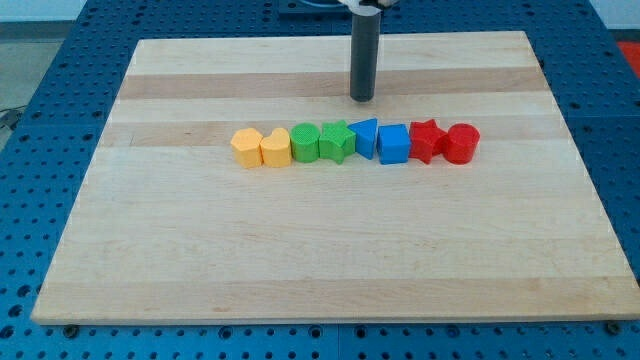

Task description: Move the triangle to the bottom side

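While the eight blocks lie in one row across the middle of the wooden board (330,250), my tip (361,99) stands on the far side of that row, on bare wood. It is the lower end of a straight dark rod, upright, and it holds nothing and touches no block.

The task's thing, the blue triangle (365,137), sits just near of my tip, almost directly below it in the view, with a small strip of board between them. The triangle is about in the middle of the row, so it is still in the centre of the board and not at the near edge.

From left to right the row goes: a yellow hexagon-like block (246,147), a yellow block with a rounded top (275,148), a green rounded block (305,143), a green star (336,141), the blue triangle, a blue cube (394,144), a red star (426,140) and a red cylinder (462,143). Each block touches or stands just beside its neighbour. The green star is pressed against the triangle's left side, and the blue cube is close at its right.

A blue perforated table (60,60) surrounds the board.
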Motion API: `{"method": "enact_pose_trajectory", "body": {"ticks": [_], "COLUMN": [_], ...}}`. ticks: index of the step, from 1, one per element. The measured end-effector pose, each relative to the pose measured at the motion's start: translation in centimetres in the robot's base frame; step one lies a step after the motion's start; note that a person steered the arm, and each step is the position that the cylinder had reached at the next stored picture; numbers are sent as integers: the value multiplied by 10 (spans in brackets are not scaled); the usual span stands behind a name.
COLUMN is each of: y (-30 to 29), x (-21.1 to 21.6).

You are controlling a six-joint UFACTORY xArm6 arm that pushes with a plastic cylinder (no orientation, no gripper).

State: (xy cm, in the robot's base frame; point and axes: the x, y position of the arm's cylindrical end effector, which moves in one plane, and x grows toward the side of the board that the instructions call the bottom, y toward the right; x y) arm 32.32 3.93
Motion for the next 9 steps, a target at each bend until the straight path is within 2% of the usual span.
{"method": "enact_pose_trajectory", "body": {"ticks": [3,4,5,6,7,8,9], "y": [2,3,3,1,4,12,14], "x": [69,77,69,40,57,111,133]}}
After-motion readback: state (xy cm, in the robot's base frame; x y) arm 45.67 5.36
